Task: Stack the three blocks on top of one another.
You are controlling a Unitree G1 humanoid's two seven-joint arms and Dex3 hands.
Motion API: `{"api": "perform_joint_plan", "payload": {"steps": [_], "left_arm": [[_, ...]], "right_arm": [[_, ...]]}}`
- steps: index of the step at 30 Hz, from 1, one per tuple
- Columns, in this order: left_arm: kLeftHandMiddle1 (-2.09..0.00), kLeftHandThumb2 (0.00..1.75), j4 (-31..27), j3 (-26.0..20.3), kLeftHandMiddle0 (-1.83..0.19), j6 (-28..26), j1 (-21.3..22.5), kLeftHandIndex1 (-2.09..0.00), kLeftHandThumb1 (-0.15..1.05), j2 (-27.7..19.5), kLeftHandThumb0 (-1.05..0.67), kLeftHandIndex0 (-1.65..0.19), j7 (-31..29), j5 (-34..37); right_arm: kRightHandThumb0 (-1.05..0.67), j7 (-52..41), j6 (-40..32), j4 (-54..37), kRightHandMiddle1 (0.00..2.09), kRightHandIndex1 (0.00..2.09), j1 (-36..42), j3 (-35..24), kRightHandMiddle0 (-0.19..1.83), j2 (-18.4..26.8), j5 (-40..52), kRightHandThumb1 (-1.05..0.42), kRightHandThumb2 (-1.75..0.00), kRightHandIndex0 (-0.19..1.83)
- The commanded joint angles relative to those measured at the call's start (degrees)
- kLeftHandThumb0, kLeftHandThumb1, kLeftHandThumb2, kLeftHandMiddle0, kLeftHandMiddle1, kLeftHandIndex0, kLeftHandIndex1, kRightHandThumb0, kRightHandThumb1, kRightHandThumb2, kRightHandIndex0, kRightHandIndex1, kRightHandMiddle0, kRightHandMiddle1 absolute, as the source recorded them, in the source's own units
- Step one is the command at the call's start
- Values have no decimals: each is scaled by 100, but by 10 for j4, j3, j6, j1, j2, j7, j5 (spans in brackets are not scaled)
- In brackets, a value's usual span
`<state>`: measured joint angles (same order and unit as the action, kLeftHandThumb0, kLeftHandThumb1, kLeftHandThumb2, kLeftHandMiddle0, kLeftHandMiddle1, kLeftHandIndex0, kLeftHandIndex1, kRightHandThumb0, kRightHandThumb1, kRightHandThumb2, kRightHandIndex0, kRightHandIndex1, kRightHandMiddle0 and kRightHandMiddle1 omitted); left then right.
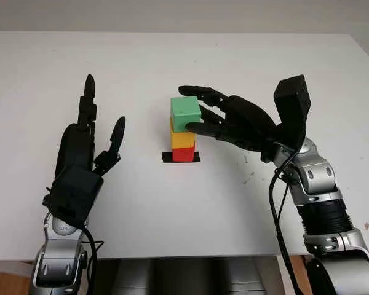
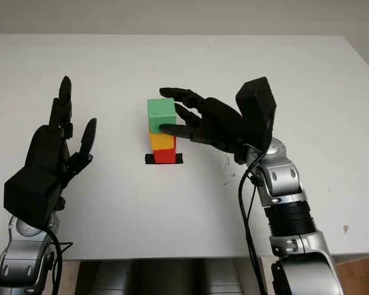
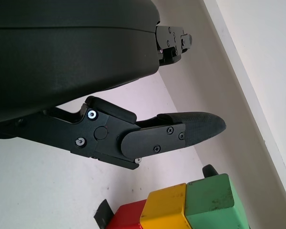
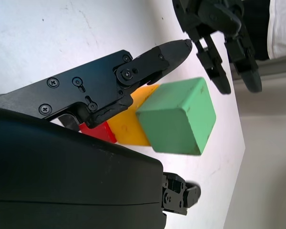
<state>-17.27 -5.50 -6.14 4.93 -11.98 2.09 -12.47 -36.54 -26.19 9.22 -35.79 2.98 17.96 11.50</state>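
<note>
right hand (image 1: 200, 114) with fingers about the green block (image 1: 185, 114) atop the yellow block (image 1: 182, 139) and red block (image 1: 183, 153); left hand (image 1: 86, 147) open, well apart.

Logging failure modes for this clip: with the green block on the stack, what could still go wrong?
1. The right hand brackets the green block; pulling away could drag it off.
2. The green block looks offset on the yellow block, above the red block, so a nudge may topple the stack.
3. The left hand, open beside the stack, poses little risk.
</note>
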Motion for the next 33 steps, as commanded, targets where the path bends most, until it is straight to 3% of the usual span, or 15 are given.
{"api": "perform_joint_plan", "payload": {"steps": [1,10,12,15,18,26,33], "left_arm": [[-5,56,1,-3,14,6,-3,-5,105,-1,-70,11,0,1],[-5,56,0,-5,15,2,-3,-5,105,-1,-70,11,2,4],[-5,56,1,-7,15,1,-2,-5,105,0,-70,11,1,8],[-5,56,6,-8,15,-2,2,-5,105,-3,-71,11,1,6],[-5,55,16,-12,15,4,10,-5,105,-2,-71,11,-1,15],[-5,53,23,-40,17,-9,32,-5,105,-7,-70,13,-27,81],[-4,52,52,-76,18,-21,63,-5,105,-17,-71,13,-46,138]], "right_arm": [[-70,-12,2,-12,0,0,4,2,-19,10,5,-87,-5,-19],[-89,-34,60,-46,0,0,31,-31,-19,3,42,-89,-7,-19],[-95,8,102,-70,0,0,45,-45,-19,-9,29,-100,-18,-19],[-83,98,154,-89,0,0,59,-76,-19,-46,22,-104,-54,-19],[-74,152,183,-64,0,0,53,-91,-19,-63,14,-105,-64,-19],[-76,213,166,30,0,0,20,-97,-19,-61,-5,-105,-71,-19],[-78,253,144,50,0,0,18,-101,-19,-75,-4,-105,-70,-19]]}}
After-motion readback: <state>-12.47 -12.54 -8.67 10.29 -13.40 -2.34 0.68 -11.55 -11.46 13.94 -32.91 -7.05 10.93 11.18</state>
